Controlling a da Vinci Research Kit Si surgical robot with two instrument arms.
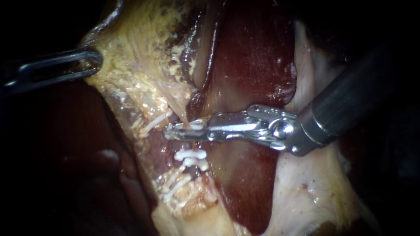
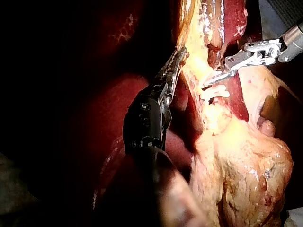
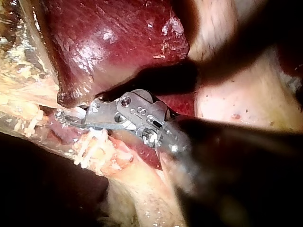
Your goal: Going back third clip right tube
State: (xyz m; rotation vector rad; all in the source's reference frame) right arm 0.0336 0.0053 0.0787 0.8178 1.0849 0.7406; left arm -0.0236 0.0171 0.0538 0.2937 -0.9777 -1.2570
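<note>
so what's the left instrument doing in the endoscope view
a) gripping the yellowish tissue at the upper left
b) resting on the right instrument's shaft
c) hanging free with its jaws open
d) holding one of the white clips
a: the left instrument has its jaws shut on the edge of the yellowish tissue, far from the white clips lower down.

My right instrument [image 1: 175, 130] has a dark shaft and silver wrist; my left instrument [image 2: 178, 54] has a black wrist.
</note>
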